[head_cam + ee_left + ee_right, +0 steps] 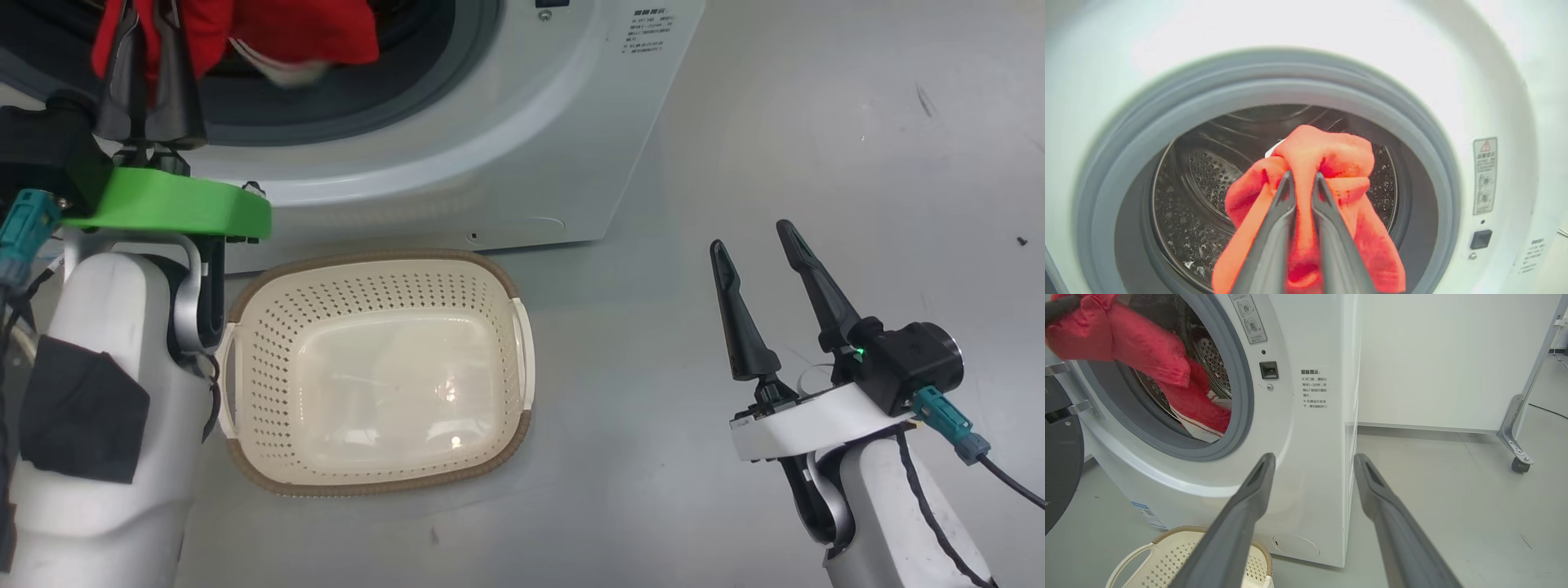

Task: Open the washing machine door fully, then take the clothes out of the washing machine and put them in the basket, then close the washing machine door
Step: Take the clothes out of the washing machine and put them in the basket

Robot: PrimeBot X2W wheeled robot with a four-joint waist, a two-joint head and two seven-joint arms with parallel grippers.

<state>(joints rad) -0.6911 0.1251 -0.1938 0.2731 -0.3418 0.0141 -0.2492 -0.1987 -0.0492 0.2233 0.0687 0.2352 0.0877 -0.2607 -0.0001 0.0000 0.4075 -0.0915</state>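
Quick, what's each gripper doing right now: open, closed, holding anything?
Left gripper: closed on the clothes.
Right gripper: open, holding nothing.

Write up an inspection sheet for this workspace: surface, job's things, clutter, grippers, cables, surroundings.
Surface: grey floor, a few small dark marks.
Job's things: washing machine, its door swung open at its side; red clothes lifted at the drum mouth, part trailing inside; basket empty on the floor before the machine.
Clutter: nothing seen.
Grippers: left gripper shut on the clothes; right gripper open, empty, above the floor to the right of the basket.
Cables: teal plug with a black cable at the right wrist; another teal plug at the left wrist.
Surroundings: white wall panel, a metal frame leg on a castor.
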